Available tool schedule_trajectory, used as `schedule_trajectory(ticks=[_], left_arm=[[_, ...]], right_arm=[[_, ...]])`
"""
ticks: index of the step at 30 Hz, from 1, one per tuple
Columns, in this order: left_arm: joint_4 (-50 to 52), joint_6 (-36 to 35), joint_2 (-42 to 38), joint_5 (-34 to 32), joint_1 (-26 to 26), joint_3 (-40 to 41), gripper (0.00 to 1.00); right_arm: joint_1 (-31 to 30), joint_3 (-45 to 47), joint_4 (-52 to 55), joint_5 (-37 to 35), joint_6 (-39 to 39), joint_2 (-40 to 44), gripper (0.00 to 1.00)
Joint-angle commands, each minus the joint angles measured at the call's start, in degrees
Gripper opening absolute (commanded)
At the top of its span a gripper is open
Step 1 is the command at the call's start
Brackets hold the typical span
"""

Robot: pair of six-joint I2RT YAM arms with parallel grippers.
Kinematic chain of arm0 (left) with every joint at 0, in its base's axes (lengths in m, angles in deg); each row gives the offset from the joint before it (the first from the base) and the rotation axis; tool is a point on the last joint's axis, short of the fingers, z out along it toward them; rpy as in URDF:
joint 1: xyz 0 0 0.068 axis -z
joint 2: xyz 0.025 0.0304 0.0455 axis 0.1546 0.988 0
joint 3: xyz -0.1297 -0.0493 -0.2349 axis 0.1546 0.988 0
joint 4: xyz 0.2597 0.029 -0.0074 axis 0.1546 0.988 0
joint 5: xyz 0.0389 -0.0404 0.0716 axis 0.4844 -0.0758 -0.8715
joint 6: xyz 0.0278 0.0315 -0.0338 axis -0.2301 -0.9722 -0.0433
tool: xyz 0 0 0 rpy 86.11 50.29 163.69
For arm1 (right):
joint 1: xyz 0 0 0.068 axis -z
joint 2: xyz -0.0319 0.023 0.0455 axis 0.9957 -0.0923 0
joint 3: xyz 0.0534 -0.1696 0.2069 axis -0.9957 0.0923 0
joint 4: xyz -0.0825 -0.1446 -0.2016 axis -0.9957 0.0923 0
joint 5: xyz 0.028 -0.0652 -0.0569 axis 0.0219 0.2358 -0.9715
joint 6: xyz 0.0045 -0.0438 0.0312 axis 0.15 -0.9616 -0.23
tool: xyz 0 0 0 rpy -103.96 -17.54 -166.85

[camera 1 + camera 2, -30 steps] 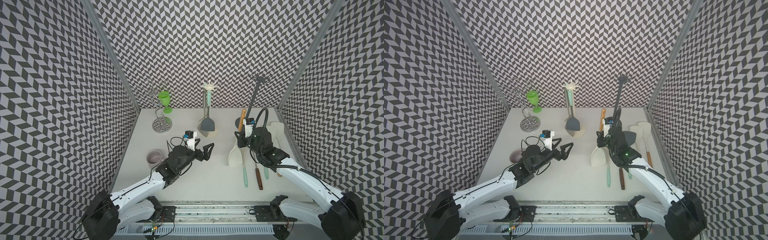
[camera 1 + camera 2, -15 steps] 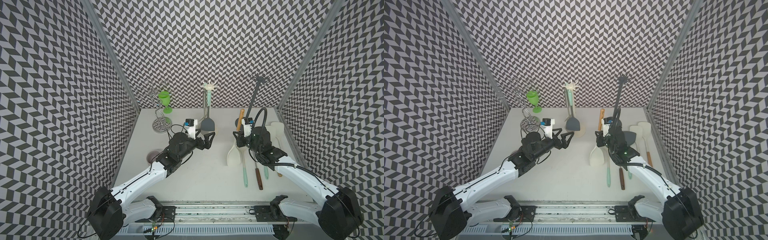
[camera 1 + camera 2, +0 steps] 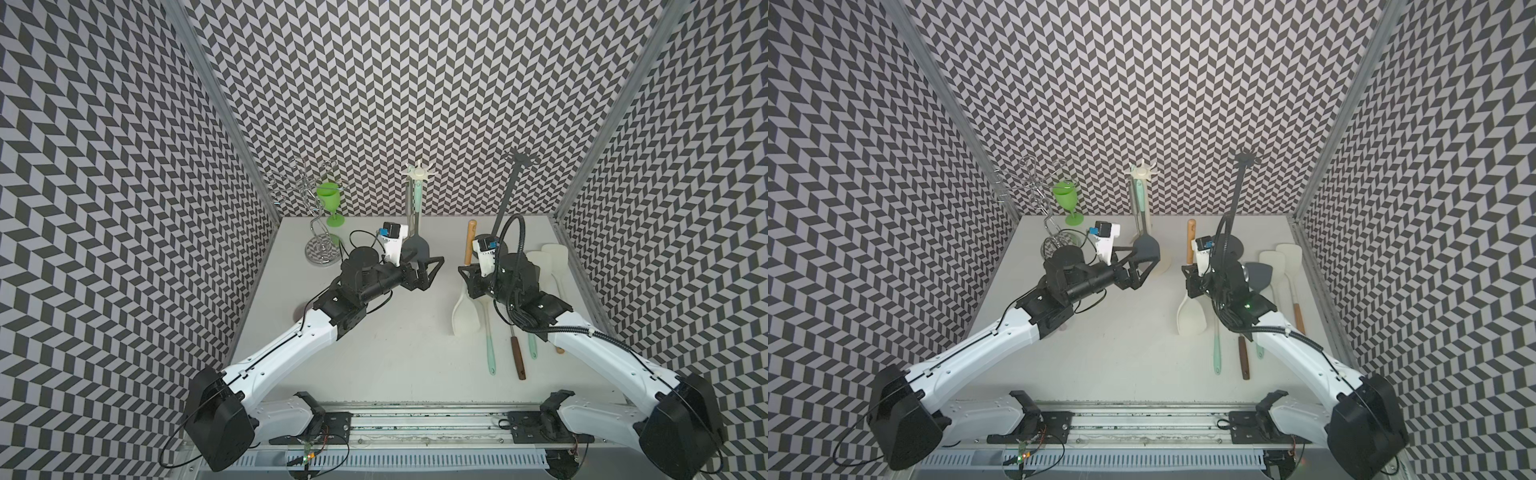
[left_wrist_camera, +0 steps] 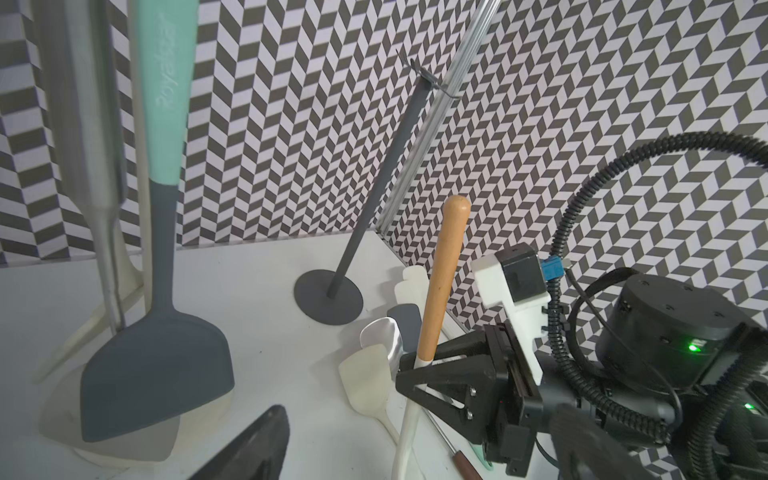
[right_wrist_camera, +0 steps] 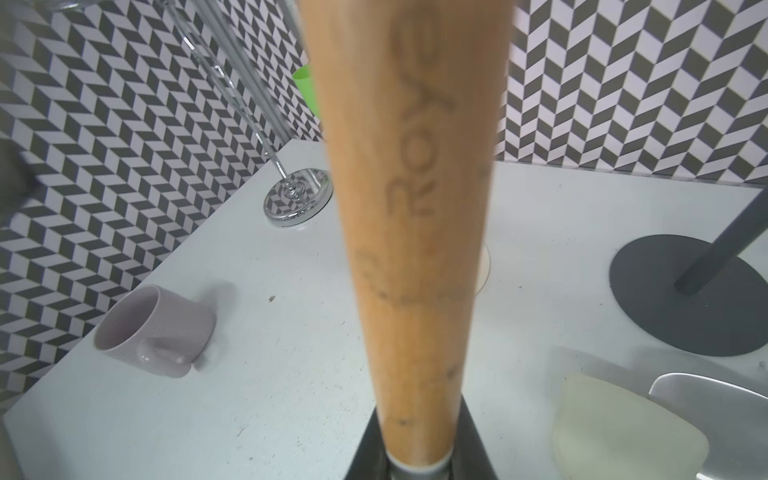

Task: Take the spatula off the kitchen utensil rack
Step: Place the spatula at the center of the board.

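The grey spatula [image 3: 417, 249] hangs by its teal handle from the cream kitchen utensil rack [image 3: 419, 172], with its blade down at the rack's base. The left gripper [image 3: 424, 267], jaws spread wide, sits just in front of the rack. In the left wrist view its fingers are close to the blade but not around it. To the rack's right, well apart, the right gripper [image 3: 468, 277] is clamped on a wood-handled utensil [image 3: 470, 241], which stands nearly upright.
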Motion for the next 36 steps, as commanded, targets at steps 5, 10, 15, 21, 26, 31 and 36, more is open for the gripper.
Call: schedule_trajectory(ticks=[5, 10, 15, 21, 26, 31, 36], left_arm=[[1.6, 0.7, 3.4, 8.1, 0.0, -6.0, 1.00], [2.7, 0.5, 5.6, 7.6, -0.3, -7.7, 0.97], [0.7, 3.6, 7.8, 11.0, -2.6, -7.8, 0.77], [-0.6, 5.1, 8.7, 12.2, -3.4, -7.2, 0.55], [-1.0, 5.8, 8.4, 12.2, -4.4, -6.6, 0.51], [-0.7, 5.8, 8.9, 12.4, -5.0, -6.7, 0.43], [-1.3, 5.8, 10.0, 13.0, -5.3, -6.2, 0.06]], right_arm=[[-4.3, -3.3, -2.2, -1.8, -3.7, -0.1, 0.00], [-8.2, -3.8, -2.1, -3.3, -5.6, -0.6, 0.00], [-11.7, -3.5, -2.3, -5.4, -7.9, -0.7, 0.00], [-14.5, -3.3, -2.1, -7.8, -9.5, -1.2, 0.00], [-15.4, -2.9, -1.6, -8.5, -9.5, -0.7, 0.00], [-16.9, -1.9, -2.7, -7.4, -9.7, -0.5, 0.00], [-17.8, -1.0, -3.7, -8.4, -9.6, -0.3, 0.00]])
